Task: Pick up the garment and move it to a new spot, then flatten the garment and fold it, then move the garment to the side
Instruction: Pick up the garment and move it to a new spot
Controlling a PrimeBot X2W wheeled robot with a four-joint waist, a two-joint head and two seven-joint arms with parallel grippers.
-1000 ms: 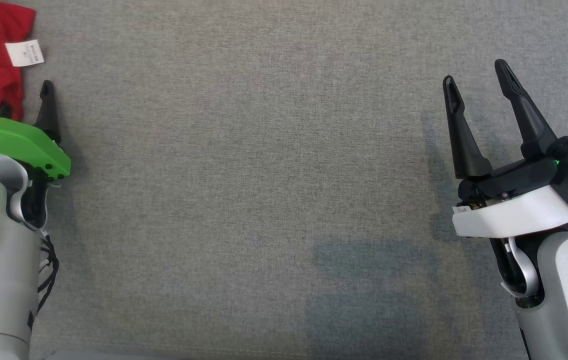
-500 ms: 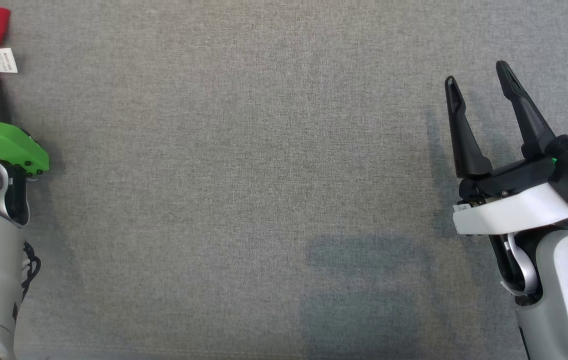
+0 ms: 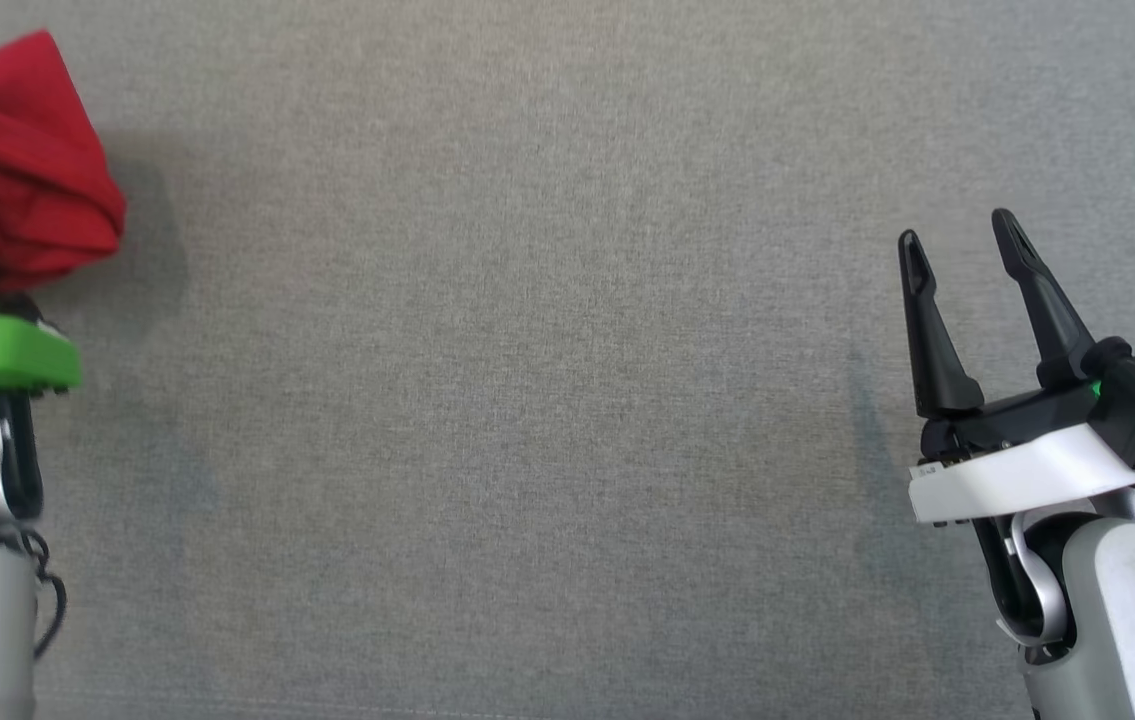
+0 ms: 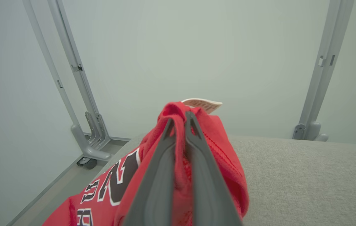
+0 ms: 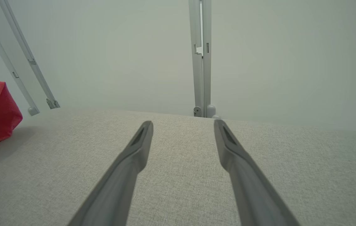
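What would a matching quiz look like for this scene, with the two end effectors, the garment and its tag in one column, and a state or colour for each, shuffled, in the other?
Column one:
1. left end effector
2. right end effector
3. garment
4. tag

Column two:
A. open above the grey surface
B. red and bunched
C. pale, poking out at the top of the bunch
D. shut on fabric

Pairs: 1-D, 2-A, 3-B, 4-C.

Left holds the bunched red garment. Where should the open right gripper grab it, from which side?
Probably the bulging fold of the red lettered fabric garment, from the robot's right: it sticks out clear of the shut left gripper and faces the right gripper.
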